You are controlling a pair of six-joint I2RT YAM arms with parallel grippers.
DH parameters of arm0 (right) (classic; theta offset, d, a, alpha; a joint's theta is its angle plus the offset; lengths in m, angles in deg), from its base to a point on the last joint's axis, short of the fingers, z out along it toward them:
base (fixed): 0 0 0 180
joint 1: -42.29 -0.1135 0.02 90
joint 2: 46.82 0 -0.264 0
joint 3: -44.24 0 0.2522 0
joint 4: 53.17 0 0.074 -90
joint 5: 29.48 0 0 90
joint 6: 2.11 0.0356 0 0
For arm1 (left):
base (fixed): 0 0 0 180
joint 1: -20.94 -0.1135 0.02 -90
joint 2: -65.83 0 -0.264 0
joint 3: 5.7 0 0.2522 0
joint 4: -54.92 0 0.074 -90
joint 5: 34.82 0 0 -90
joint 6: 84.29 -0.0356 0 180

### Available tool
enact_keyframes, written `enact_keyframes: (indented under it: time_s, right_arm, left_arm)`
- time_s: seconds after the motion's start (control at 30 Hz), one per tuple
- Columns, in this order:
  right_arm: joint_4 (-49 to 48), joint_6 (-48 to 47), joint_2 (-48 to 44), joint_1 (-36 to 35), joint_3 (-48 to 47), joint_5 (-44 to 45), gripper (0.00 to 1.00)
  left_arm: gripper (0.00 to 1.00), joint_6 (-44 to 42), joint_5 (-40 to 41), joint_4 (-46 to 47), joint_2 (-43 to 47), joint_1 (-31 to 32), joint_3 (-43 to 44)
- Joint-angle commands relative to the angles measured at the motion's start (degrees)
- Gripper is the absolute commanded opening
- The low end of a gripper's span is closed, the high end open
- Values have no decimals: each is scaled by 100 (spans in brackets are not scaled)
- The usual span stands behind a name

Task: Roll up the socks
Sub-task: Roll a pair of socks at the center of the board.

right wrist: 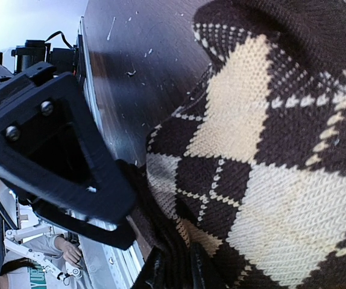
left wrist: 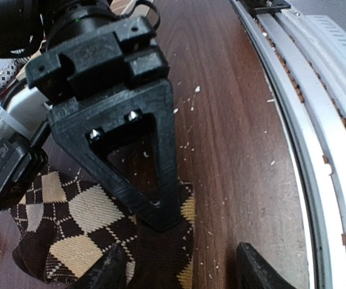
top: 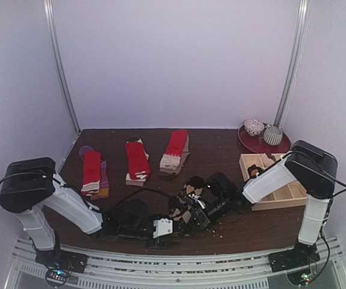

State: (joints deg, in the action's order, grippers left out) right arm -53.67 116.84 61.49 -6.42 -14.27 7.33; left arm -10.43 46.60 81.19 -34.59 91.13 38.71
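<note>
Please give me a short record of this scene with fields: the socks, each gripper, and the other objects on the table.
sock being handled: argyle sock, brown and beige, front centre of the table
socks waiting: red-and-purple pair, red pair with tan cuff, red pair with pale cuff, flat in a row behind
left gripper: jaws apart, over the argyle sock's edge
right gripper: jaws closed on the argyle sock's fabric
other objects: wooden tray and red plate, on the right
</note>
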Motion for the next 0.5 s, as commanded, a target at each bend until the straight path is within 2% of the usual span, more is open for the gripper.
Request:
enact_keyframes:
  time_s: [0.0, 0.17, 0.37, 0.47]
  right_arm:
    - [996, 35, 399, 36, 265, 736, 14]
    - [949, 58, 395, 36, 300, 707, 14]
    - [858, 106, 430, 43, 322, 638, 14]
    - [784, 107, 361, 37, 323, 611, 15]
  left_arm:
    - [63, -12, 424, -122, -332, 18, 270]
    - [51, 120, 564, -905, -644, 21, 669]
    - [25, 348, 413, -1312, -645, 21, 692]
    - [5, 568, 224, -1506, -654, 21, 661]
